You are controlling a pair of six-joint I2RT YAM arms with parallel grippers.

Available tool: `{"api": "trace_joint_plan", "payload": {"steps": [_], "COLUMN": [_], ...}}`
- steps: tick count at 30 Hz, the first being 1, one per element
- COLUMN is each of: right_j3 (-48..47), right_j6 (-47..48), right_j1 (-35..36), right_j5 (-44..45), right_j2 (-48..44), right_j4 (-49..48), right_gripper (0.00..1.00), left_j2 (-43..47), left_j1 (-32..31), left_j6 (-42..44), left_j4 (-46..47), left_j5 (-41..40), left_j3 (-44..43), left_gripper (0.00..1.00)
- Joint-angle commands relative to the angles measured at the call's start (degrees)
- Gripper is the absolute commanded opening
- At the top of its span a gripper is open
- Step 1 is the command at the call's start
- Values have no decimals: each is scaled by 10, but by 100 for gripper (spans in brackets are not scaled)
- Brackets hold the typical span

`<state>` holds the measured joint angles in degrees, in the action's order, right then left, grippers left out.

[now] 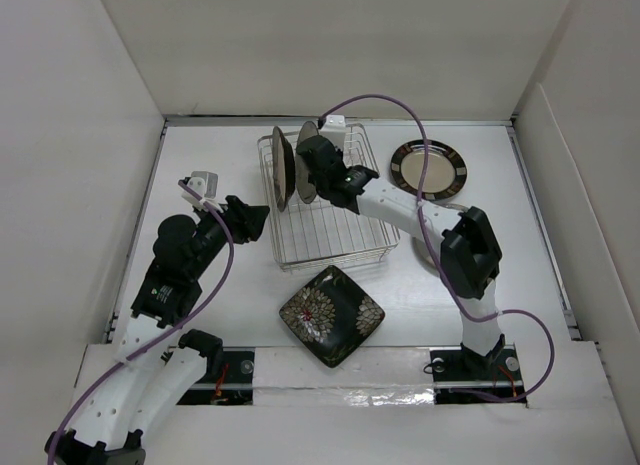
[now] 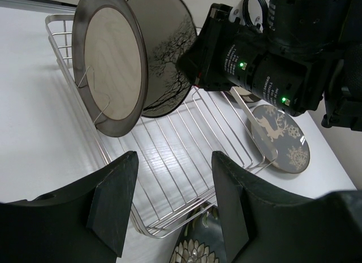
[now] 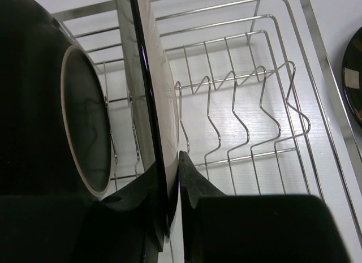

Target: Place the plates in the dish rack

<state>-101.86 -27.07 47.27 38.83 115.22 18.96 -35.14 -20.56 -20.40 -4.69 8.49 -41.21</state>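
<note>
The silver wire dish rack (image 1: 340, 235) (image 2: 169, 155) (image 3: 254, 121) stands mid-table. A round plate with a pale centre (image 1: 283, 168) (image 2: 110, 76) stands upright at its left end. Beside it stands the grey branch-pattern plate (image 1: 308, 161) (image 2: 167, 59) (image 3: 148, 76), with my right gripper (image 1: 320, 172) (image 3: 171, 161) shut on its rim. My left gripper (image 1: 250, 220) (image 2: 175, 161) hangs open and empty just left of the rack. The black square flower plate (image 1: 331, 315) (image 2: 195, 251) lies in front of the rack. The grey deer plate (image 2: 280, 139) lies right of it, under my right arm. A dark-rimmed round plate (image 1: 428, 168) (image 3: 353, 82) lies at the back right.
White walls (image 1: 100, 135) close the table in on the left, back and right. A purple cable (image 1: 400, 110) arcs over the rack's back right corner. The rack's tines (image 3: 249, 104) to the right of the held plate stand bare.
</note>
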Motion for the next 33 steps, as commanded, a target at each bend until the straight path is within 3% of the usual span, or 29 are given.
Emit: {"api": "trace_joint_plan", "payload": {"steps": [1, 4, 10, 16, 20, 24, 25, 26, 27, 31, 33], "right_j3": [-26, -21, -1, 61, 155, 353, 386, 417, 446, 583, 630], "right_j6": [-14, -14, -16, 2, 27, 39, 34, 19, 8, -74, -144], "right_j1": [12, 18, 18, 18, 24, 31, 31, 36, 36, 36, 42], "right_j5": [12, 2, 5, 12, -16, -89, -134, -154, -175, -287, -323], "right_j2": [-12, -16, -39, -125, -225, -382, -451, -485, -517, -637, -691], "right_j4": [-81, -89, -98, -119, -127, -167, -157, -146, -132, -4, 12], "right_gripper": [22, 32, 34, 40, 53, 62, 55, 16, 3, 0, 0], "left_j2": [0, 2, 0, 0, -2, 1, -2, -5, -10, -15, -25], "left_j1": [-3, -3, -3, -3, -3, -3, -3, -3, -3, -3, -3], "left_j6": [4, 4, 2, 4, 5, 6, 7, 7, 7, 7, 7], "left_j4": [16, 16, 15, 13, 8, 7, 6, 6, 5, 9, 12], "left_j5": [5, -1, 1, -3, -15, -18, -21, -22, -19, -11, -10], "left_j3": [3, 1, 1, 1, -3, -4, -4, -5, -5, -4, -7], "left_gripper": [51, 51, 51, 51, 51, 51, 51, 51, 51, 48, 47]}}
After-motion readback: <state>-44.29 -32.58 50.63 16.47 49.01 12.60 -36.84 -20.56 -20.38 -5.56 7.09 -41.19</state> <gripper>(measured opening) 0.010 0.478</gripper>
